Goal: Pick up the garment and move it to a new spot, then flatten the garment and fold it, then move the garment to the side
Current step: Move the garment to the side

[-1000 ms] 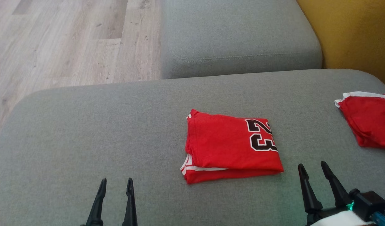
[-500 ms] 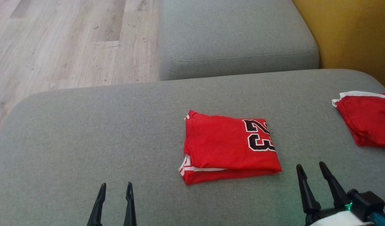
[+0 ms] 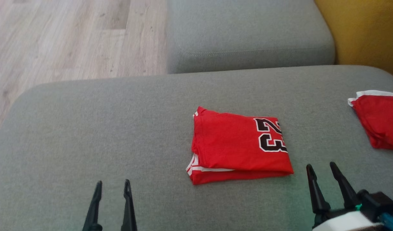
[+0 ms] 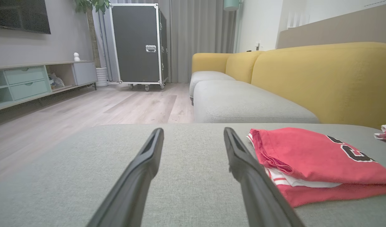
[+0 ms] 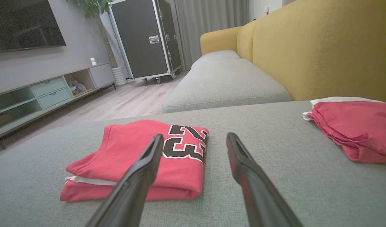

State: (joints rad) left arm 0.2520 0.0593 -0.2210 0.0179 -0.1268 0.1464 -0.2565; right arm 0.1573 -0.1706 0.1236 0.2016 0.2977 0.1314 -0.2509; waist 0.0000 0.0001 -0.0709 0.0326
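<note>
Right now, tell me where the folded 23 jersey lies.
Head view: the folded jersey lies on the grey cushion, right of centre, ahead-left of the right gripper.

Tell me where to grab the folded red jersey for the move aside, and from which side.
Probably the near right corner of the jersey: there the layers wrap into one rounded fold, while the near left end shows loose stacked edges with white trim. Come in low along the cushion from the robot's right with the right gripper, which stands open off that corner.

Second red garment [image 3: 380, 122], perhaps folded, cut off rightward
</note>
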